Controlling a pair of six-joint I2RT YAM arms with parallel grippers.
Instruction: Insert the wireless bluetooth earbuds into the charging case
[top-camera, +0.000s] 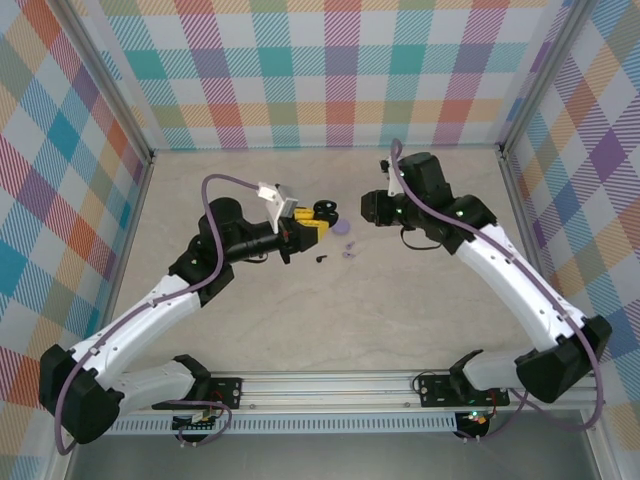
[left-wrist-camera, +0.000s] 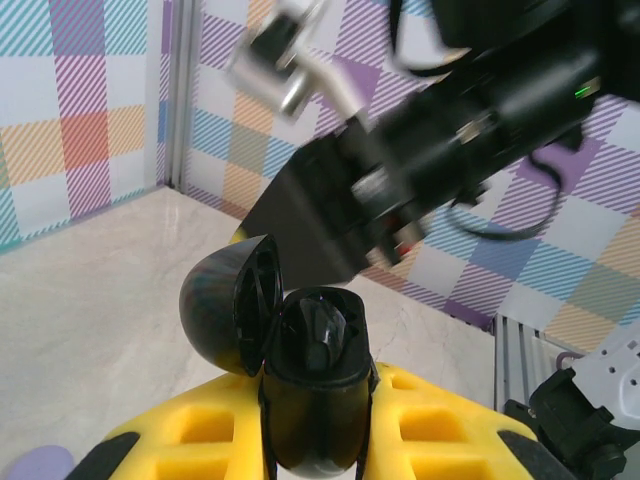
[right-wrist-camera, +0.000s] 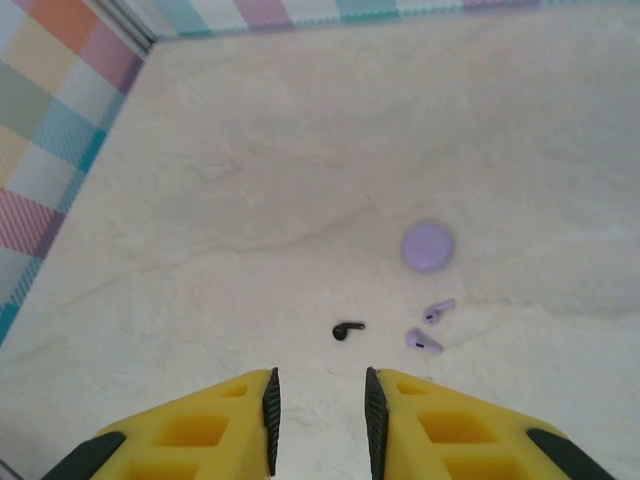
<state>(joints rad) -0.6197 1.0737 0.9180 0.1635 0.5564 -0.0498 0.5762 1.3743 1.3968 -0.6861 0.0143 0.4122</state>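
Found the left gripper (top-camera: 310, 220) pinched nearly closed on a glossy black rounded plastic charging case (left-wrist-camera: 315, 400), held up off the pale marbled tabletop (right-wrist-camera: 300, 150) with its domed hinged lid (left-wrist-camera: 225, 315) flipped open. Could not make out any bud in the dark well, nor rule one out. Found the right gripper (right-wrist-camera: 320, 415) parted a moderate way, yellow fingers (right-wrist-camera: 215, 430) bare and gripping nothing, poised above the table near the raised case. Spotted one tiny black stemmed earbud (right-wrist-camera: 347, 329) loose on the table, well apart from the case, and two tiny pale lavender earbuds (right-wrist-camera: 423, 342) near a small round lavender case (right-wrist-camera: 428, 246). Judged the work partway at best: black case opened and presented, loose black bud yet to be fetched and seated, lavender pair apparently untouched.
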